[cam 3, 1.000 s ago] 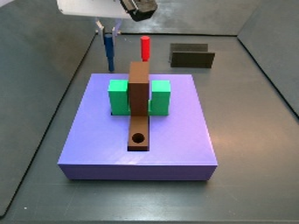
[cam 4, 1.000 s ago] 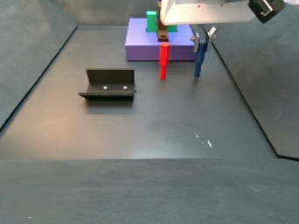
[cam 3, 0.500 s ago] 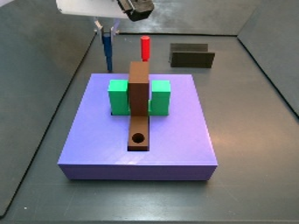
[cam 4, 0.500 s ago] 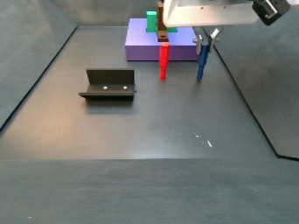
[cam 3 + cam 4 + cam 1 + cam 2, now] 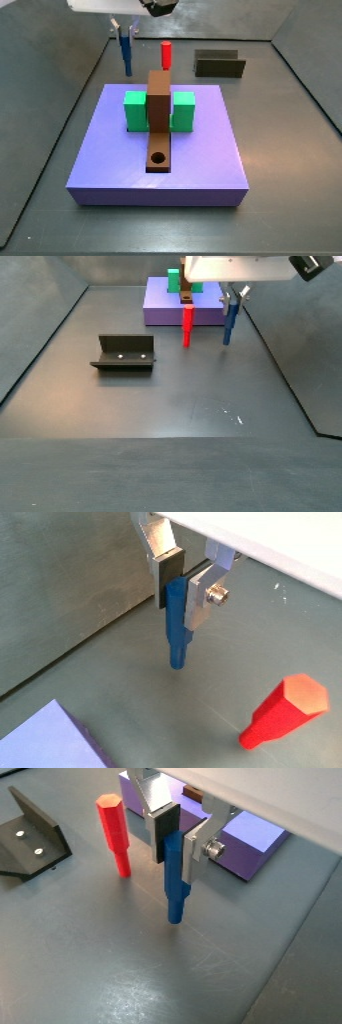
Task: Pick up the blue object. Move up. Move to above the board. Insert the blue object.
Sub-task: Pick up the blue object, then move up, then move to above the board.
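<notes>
The blue object is a slim upright peg hanging between the fingers of my gripper, which is shut on its upper end. Both wrist views show the pads pressed flat against it, its lower end just over the dark floor. In one side view the gripper holds the blue object beyond the purple slab's far end. The board lies along the slab with its round hole at the near end, between two green blocks.
A red peg stands upright on the floor close beside the blue one. The large purple slab carries the board. The dark fixture stands on the floor apart from the slab. Grey walls enclose the floor.
My gripper has risen a little with the blue object shut in it. The red peg, board and fixture have stayed in place.
</notes>
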